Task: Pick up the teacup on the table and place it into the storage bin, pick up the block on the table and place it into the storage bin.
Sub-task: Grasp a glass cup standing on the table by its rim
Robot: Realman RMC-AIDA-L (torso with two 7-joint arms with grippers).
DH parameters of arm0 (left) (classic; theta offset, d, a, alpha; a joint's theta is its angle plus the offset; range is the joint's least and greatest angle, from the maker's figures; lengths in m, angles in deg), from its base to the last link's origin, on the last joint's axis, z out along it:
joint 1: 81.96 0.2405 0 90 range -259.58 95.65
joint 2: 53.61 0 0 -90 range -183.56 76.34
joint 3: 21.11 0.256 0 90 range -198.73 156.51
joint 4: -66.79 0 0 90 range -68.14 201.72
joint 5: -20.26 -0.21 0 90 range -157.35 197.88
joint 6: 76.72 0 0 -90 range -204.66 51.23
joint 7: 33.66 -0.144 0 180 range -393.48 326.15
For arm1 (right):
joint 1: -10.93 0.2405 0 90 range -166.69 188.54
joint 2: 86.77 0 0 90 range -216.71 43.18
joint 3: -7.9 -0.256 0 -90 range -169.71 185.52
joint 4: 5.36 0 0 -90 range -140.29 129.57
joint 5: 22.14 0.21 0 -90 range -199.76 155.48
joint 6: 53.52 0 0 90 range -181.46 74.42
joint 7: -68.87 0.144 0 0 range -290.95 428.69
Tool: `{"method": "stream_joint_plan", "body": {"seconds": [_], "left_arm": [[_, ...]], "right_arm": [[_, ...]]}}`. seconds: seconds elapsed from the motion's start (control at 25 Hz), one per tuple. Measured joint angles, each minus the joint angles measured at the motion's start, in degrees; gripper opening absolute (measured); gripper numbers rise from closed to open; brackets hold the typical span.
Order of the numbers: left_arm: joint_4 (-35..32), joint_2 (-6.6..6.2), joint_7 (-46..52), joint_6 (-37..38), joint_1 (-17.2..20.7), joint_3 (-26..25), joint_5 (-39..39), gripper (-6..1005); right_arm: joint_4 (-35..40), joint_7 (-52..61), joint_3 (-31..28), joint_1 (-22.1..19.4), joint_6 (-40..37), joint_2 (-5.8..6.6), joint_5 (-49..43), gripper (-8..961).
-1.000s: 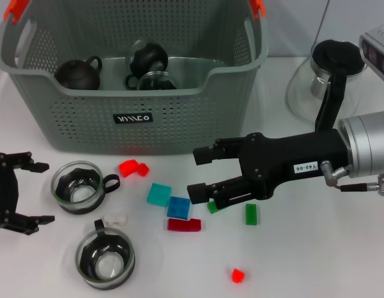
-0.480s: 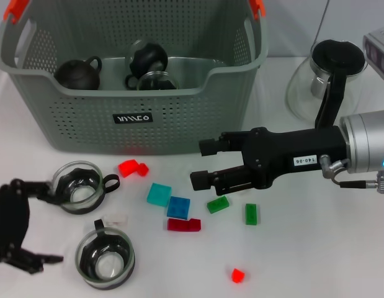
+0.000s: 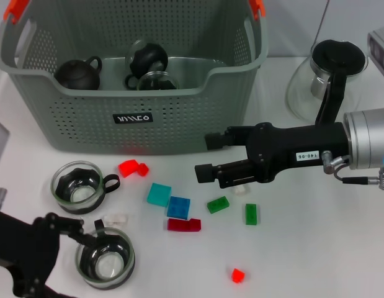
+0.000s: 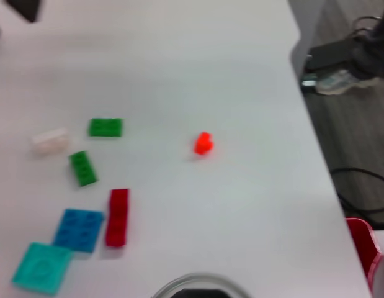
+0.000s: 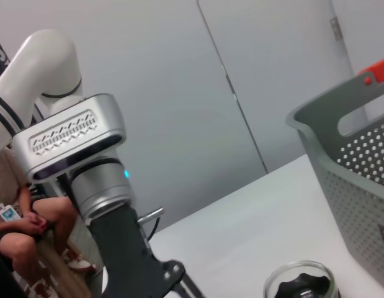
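Two glass teacups with black liners stand on the table: one [image 3: 78,186] at the left, one [image 3: 105,257] nearer the front, whose rim [image 4: 201,287] also shows in the left wrist view. My left gripper [image 3: 66,264] is open at the front left, its upper finger close to the nearer teacup's handle. Several blocks lie mid-table: red [image 3: 133,167], teal [image 3: 159,194], blue [image 3: 178,207], green [image 3: 218,204]. My right gripper [image 3: 205,156] hovers open and empty above them, in front of the storage bin [image 3: 133,118].
The bin holds a dark teapot [image 3: 77,71] and two glass cups [image 3: 156,81]. A glass pitcher [image 3: 322,74] stands at the back right. More blocks lie around: green [image 3: 251,213], long red [image 3: 184,225], white [image 3: 114,220], small red [image 3: 237,275]. A seated person [image 5: 18,236] is beyond the table.
My left gripper has moved toward the table's front, from beside the farther teacup to beside the nearer one. My right gripper has drawn back toward the bin, uncovering a green and a white block.
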Motion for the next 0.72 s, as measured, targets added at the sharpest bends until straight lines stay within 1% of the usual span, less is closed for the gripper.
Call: {"method": "stream_joint_plan", "body": {"seconds": [0.24,0.4,0.52,0.56,0.6,0.72], "left_arm": [[0.6,-0.01,0.59,-1.45,-0.14,5.6,-0.04,913],[1.72,-0.23,0.66,-4.66,-0.19,9.94,-0.64,913],[2.5,-0.39,0.67,-6.57,-0.24,12.25,-0.97,913],[2.92,-0.41,0.68,-7.75,-0.25,13.8,-1.8,913],[2.92,-0.41,0.68,-7.75,-0.25,13.8,-1.8,913],[3.71,-0.32,0.75,-9.34,-0.25,16.06,-3.32,912]], "right_arm": [[-0.98,-0.57,-0.08,0.2,0.42,0.3,0.0,930],[-1.0,-0.6,-0.37,0.21,0.48,0.31,0.0,930],[-1.07,-0.65,-0.63,0.16,0.54,0.32,0.0,930],[-1.08,-0.67,-0.65,0.15,0.57,0.32,0.0,930],[-1.08,-0.68,-0.67,0.14,0.6,0.3,0.0,930],[-1.1,-0.68,-0.48,0.07,0.6,0.17,0.0,930]]}}
